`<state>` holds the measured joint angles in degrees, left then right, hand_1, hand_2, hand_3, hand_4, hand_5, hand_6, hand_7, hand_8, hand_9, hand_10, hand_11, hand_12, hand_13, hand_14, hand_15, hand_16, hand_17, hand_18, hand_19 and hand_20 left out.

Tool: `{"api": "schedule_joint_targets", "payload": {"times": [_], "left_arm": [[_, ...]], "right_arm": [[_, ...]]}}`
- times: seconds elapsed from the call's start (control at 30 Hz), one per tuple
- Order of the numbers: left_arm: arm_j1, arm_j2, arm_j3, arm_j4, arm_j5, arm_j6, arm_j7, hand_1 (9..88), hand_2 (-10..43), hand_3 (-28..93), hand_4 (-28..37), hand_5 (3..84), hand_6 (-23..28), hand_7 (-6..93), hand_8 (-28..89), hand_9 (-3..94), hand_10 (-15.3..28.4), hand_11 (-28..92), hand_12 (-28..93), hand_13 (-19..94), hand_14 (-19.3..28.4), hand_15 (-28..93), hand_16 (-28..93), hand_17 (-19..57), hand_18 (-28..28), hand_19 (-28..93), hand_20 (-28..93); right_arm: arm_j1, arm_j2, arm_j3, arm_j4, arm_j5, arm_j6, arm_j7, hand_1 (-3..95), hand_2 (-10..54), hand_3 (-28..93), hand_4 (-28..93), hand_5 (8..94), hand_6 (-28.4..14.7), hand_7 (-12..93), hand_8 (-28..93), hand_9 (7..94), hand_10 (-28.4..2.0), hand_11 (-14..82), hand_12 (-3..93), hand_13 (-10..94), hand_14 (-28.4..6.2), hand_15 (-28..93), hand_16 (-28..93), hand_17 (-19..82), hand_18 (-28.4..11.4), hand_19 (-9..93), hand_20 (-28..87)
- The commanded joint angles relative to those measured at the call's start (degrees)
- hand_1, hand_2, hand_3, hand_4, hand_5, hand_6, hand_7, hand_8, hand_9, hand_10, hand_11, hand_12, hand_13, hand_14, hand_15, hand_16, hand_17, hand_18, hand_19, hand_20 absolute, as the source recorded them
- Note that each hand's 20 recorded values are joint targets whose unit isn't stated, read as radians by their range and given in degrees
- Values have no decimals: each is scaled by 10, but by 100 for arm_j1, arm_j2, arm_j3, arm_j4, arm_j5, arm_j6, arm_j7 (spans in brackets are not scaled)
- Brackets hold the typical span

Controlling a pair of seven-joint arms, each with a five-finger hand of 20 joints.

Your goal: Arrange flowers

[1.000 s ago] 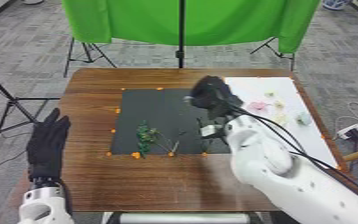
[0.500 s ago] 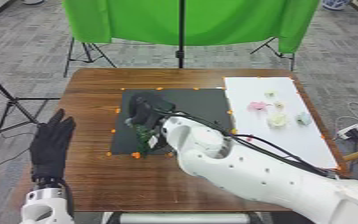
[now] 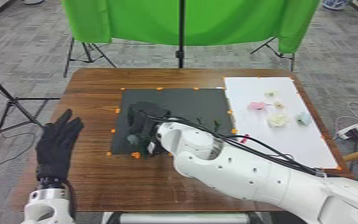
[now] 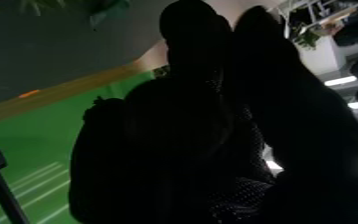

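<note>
On the white sheet (image 3: 286, 145) lie a pink flower (image 3: 257, 106), a cream one (image 3: 277, 120) just beside it and a pale blue one (image 3: 304, 119). Leaves (image 4: 111, 14) show in the right wrist view near the right hand (image 3: 145, 116), which is over the dark mat (image 3: 193, 100); whether it is open or closed I cannot tell. Near the table's (image 3: 91, 90) left edge, the left hand (image 3: 56, 147) has its fingers straight, slightly spread.

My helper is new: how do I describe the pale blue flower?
On the right of the brown table lies a white sheet. On it, the pale blue flower sits right of the large cream flower. Unlike it and the pink flower, this one looks bluish.
</note>
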<state>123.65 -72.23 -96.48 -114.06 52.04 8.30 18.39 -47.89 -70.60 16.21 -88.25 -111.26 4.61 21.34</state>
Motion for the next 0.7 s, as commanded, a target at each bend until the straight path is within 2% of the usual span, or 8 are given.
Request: {"api": "schedule_joint_targets", "payload": {"times": [0.03,0.07,0.23,0.37,0.43,0.47,0.57,0.7], "left_arm": [[22,-28,51,66,90,-134,-137,140,-9,665,-283,381,34,65,-40,392,119,118,170,274,154,119,65,0,132,33,193],[48,-37,49,51,97,-133,-145,140,-9,666,-283,381,34,65,-41,393,119,119,170,275,154,121,64,0,132,33,193],[3,-32,37,83,166,-237,-239,145,-13,669,-283,381,34,65,-40,393,120,121,170,276,155,127,63,0,132,33,192],[-8,-41,17,97,151,-193,-267,150,-19,676,-283,381,35,65,-40,394,120,123,171,277,156,130,62,0,132,34,193],[87,-55,-16,62,148,-194,-251,152,-19,674,-283,382,35,66,-40,395,119,124,171,277,156,131,62,0,132,34,193],[119,-67,-28,51,147,-198,-236,152,-19,674,-283,381,35,66,-40,395,119,125,171,277,156,132,62,0,132,34,193],[161,-89,-37,26,162,-215,-228,152,-20,676,-283,382,34,67,-40,396,120,126,171,278,156,133,62,0,132,34,194],[186,-89,-64,16,235,-349,-268,152,-20,673,-283,382,34,68,-40,396,120,126,171,279,157,136,62,0,133,35,194]], "right_arm": [[-103,103,200,-201,-117,-7,-18,547,-95,556,-138,714,-24,132,45,880,-103,195,361,937,-14,550,333,703,-74,932,494],[-165,167,324,-333,-129,33,-7,543,-95,560,-139,712,-24,132,42,879,-104,197,359,937,-14,549,334,702,-75,932,494],[-719,966,1311,-1425,-458,635,346,510,-95,583,-145,698,-23,136,24,858,-108,226,328,937,-17,538,344,695,-76,932,491],[-1557,1774,2634,-2164,-693,348,811,451,-95,625,-141,657,-18,133,-73,782,-136,239,244,891,-42,541,356,632,-107,932,515],[-2084,2137,3325,-2425,-796,76,1019,438,-95,625,-140,637,-23,126,-74,754,-148,222,235,874,-50,542,355,617,-116,932,516],[-2341,2241,3688,-2493,-868,-160,1168,435,-95,625,-139,630,-24,121,-74,745,-153,215,234,871,-51,543,354,613,-119,932,517],[-2875,2518,4354,-2371,-1215,-340,1661,400,-95,610,-127,595,-33,96,-65,681,-176,165,224,835,-70,550,350,588,-132,932,521],[-3624,2702,5235,-2265,-1183,-744,2103,377,-95,604,-119,569,-39,81,-57,649,-188,148,226,819,-80,554,343,581,-138,932,520]]}}
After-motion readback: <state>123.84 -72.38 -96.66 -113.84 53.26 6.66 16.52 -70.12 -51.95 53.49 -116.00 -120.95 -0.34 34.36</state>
